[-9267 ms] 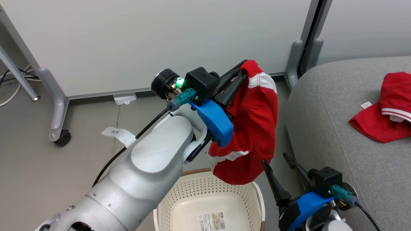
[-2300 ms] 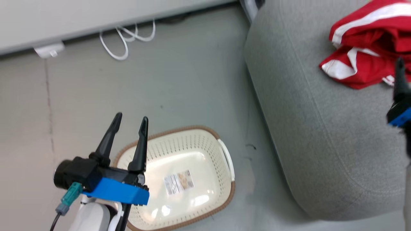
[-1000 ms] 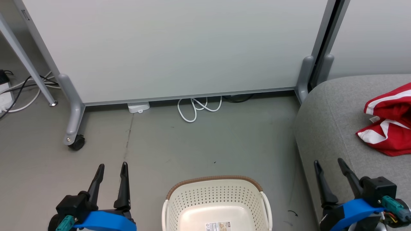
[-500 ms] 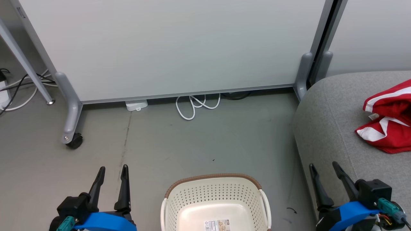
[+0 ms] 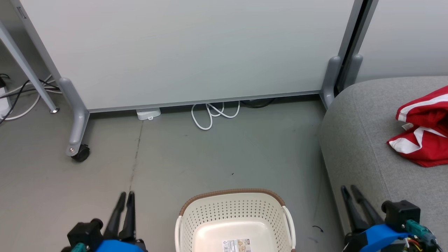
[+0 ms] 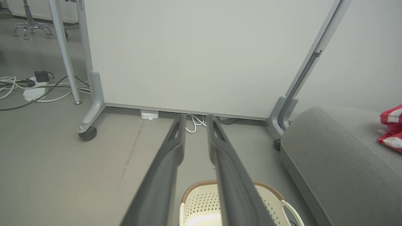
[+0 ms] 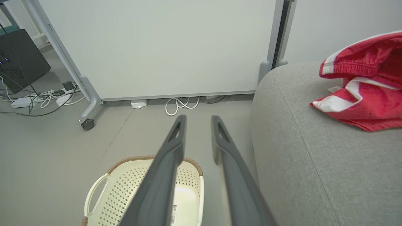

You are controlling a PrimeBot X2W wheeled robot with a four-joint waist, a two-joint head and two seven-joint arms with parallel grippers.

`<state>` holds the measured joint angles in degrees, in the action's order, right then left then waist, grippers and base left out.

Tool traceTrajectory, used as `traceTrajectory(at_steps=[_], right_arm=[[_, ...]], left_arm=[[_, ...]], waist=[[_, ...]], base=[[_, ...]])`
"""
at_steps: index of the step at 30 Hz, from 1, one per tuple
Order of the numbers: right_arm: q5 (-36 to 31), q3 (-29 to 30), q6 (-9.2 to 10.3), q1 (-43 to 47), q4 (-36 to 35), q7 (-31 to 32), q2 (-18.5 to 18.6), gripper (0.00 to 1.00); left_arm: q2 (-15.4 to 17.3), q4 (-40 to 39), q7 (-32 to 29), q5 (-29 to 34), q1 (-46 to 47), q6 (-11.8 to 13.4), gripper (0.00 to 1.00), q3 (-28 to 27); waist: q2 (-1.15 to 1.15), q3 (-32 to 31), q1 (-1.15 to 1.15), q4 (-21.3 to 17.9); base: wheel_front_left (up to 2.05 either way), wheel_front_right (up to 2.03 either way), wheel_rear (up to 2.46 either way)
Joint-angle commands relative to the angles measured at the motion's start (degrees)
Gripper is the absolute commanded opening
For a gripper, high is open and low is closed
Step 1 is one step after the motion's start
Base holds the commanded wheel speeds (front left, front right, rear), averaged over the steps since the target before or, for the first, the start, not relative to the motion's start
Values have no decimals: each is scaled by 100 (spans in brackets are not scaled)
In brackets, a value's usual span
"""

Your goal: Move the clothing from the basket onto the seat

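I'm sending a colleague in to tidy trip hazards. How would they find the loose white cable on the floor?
Look at the big pale partition panel beyond the basket. Along its bottom edge, near the middle, the white cable lies on the floor. It is the looped, tangled one, unlike the small white box left of it.

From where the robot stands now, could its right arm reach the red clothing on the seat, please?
Probably yes. The right end effector hangs empty by the near edge of the seat, and only bare grey cushion lies between it and the clothing; nothing seems to block the way.
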<state>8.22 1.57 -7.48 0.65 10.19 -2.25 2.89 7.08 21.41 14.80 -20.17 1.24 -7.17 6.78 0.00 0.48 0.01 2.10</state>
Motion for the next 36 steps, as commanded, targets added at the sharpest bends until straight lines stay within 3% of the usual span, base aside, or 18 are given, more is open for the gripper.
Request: traceTrajectory(at_steps=[1, 36], right_arm=[[18, 4, 0, 4, 55, 19, -2, 0], [3528, 211, -1, -299, 233, 381, -2, 0]], left_arm=[[-20, 44, -13, -17, -40, 0, 0, -1], [-200, -248, -903, -3028, 169, -17, 0, -566]], waist=[[0, 0, 0, 0], [0, -9, 0, -60]], base=[[0, 0, 0], [0, 0, 0]])
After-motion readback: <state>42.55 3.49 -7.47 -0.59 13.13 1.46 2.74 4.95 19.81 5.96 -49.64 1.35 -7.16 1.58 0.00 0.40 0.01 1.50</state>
